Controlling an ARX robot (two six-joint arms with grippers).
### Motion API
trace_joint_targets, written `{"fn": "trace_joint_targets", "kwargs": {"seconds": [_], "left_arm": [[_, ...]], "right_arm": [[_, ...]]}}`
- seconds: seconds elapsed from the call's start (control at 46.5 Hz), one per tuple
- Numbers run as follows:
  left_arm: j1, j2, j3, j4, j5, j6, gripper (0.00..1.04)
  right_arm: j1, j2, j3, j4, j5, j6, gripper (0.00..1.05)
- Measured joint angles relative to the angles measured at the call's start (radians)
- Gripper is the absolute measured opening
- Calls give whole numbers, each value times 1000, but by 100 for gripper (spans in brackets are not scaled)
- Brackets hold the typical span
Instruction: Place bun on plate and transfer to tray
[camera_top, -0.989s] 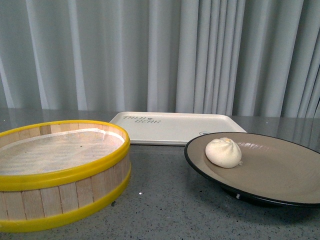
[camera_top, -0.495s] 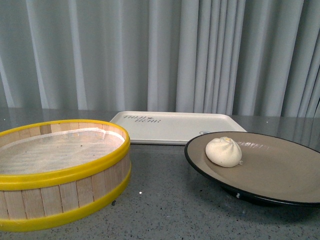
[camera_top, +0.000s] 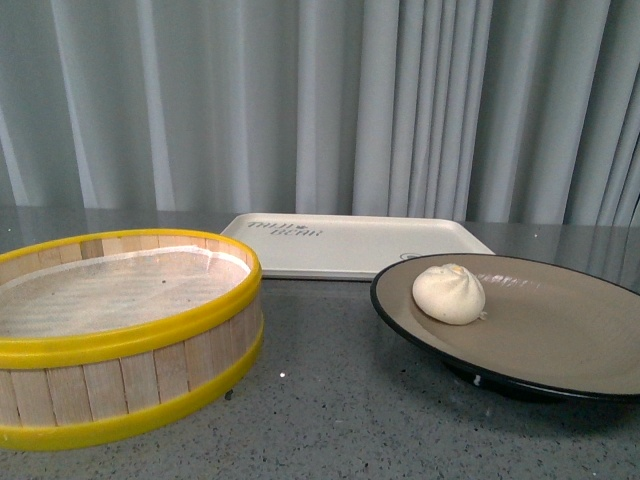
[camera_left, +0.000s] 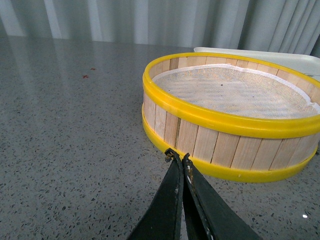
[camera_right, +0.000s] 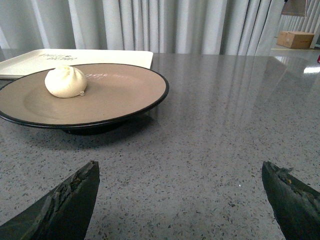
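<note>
The bun (camera_top: 449, 294) rests on the plate (camera_top: 560, 335), on its left part, as before. In the front view everything sits slightly higher than half a second ago, the layout unchanged. The tray (camera_top: 350, 247) lies just behind the plate and the steamer basket (camera_top: 140, 335) to its left on the bench (camera_top: 340, 400). The left pincer (camera_left: 178, 157) is clenched and empty near the basket wall. The right pincer (camera_right: 179, 164) is spread wide before the plate.

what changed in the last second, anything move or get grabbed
No grasp or release shows. The whole front view sits slightly higher in frame, curtain included, so the camera likely shifted, not the things. The bun still lies on the plate, which stands on the table in front of the tray, beside the steamer basket.
</note>
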Motion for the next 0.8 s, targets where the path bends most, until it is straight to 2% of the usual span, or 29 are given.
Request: {"fn": "trace_joint_targets", "kwargs": {"seconds": [0.366, 0.796], "left_arm": [[0, -203, 0, -196, 0, 0, 4], [0, -330, 0, -322, 0, 0, 4]], "right_arm": [[0, 0, 0, 0, 0, 0, 96], [0, 0, 0, 0, 0, 0, 96]]}}
